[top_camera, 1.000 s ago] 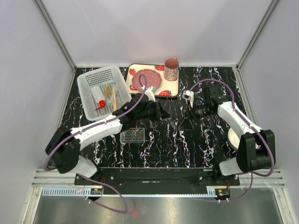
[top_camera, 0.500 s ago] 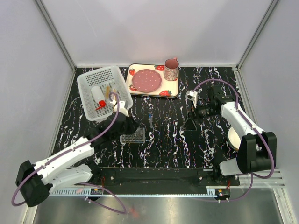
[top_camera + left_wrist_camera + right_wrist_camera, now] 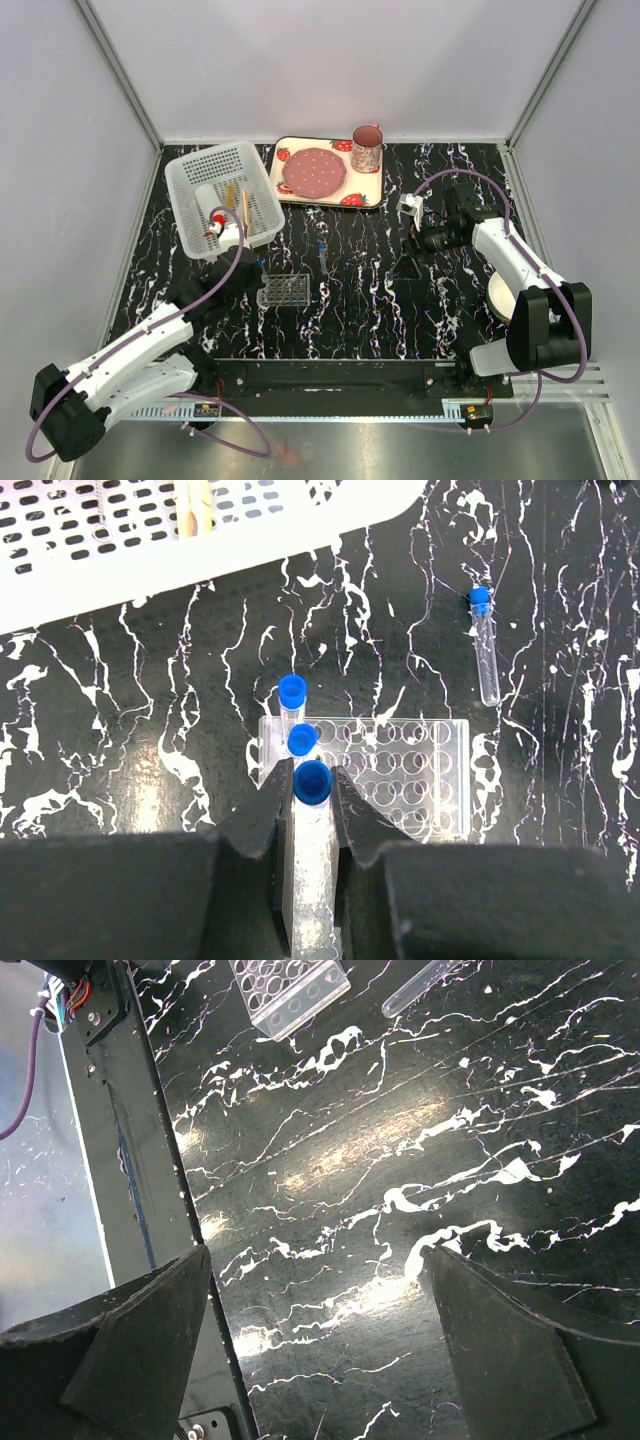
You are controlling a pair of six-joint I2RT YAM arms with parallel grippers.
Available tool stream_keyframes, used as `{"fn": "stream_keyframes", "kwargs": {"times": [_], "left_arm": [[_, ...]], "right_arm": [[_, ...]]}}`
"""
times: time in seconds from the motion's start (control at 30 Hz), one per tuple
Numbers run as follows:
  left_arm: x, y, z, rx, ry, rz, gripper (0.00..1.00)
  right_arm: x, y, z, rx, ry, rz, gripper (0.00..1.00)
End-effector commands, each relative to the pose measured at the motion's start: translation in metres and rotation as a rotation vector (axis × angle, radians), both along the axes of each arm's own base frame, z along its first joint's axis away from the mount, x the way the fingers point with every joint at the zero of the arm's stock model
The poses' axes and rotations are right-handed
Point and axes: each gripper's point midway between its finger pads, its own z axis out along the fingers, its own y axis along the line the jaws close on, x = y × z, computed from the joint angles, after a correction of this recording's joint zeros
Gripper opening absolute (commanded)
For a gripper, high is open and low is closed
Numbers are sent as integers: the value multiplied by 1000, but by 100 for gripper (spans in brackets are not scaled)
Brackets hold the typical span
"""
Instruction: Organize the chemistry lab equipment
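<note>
On black marbled table, white basket at far left holds sticks and a red-capped bottle.
Right gripper hangs spread wide over the tabletop. Left gripper is clamped on a blue-capped tube at a corner of the clear rack, two more blue caps just beside it; one loose tube lies apart on the table.

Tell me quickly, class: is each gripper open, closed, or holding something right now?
Left gripper: closed on a blue-capped tube.
Right gripper: open, holding nothing.
</note>
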Motion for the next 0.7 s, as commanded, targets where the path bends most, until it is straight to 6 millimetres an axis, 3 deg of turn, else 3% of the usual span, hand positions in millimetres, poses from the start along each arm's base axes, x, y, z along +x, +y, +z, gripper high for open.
{"fn": "stream_keyframes", "kwargs": {"times": [0.0, 0.67], "left_arm": [[12, 7, 5, 24, -45, 39, 4], [11, 6, -17, 26, -16, 40, 5]], "right_arm": [[8, -2, 6, -8, -57, 3, 96], [9, -3, 5, -8, -57, 1, 96]]}}
